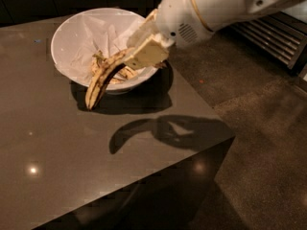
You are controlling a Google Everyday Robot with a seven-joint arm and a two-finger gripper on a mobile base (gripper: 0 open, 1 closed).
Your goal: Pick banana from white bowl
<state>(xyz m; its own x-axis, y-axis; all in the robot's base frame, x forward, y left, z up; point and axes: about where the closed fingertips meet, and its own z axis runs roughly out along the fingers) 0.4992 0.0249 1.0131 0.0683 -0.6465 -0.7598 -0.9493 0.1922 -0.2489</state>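
Note:
The banana is long, curved, dull yellow with dark streaks. It hangs from my gripper, its free end drooping past the front rim of the white bowl, above the table. My gripper is shut on the banana's upper end, over the bowl's right side. The bowl holds crumpled white paper and smaller yellow-brown peel scraps.
The bowl stands on a dark glossy table, near its back. The table's right edge and front corner drop to a grey floor. A slatted dark unit stands at the back right.

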